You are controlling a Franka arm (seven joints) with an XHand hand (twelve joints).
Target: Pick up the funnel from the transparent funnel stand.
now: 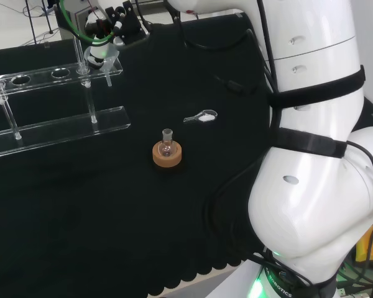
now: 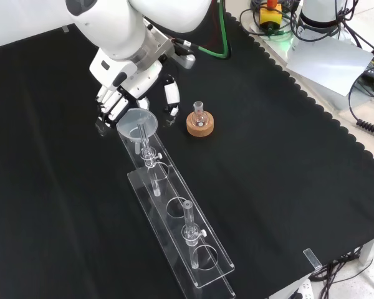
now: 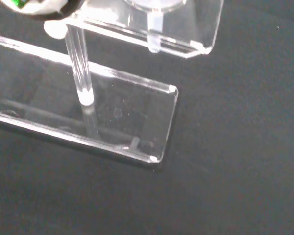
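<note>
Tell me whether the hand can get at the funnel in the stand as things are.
Probably yes. In the front view the hand is right behind the funnel, which sits in the end hole of the clear stand, and nothing stands between them.

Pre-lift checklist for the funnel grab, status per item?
1. Funnel seated in the end hole of the funnel stand, stem down: ok.
2. Hand at the funnel: ok, it sits right behind the rim in the front view.
3. Fingers closed on the funnel: no, they are spread open.
4. Path above the funnel free: cannot tell, the arm's link overhangs it in the front view.
5. Neighbours clear of the lift: no, a glass tube with a stopcock stands right beside the funnel's rim in the front view.
6. Stand flat on the cloth: ok.
</note>
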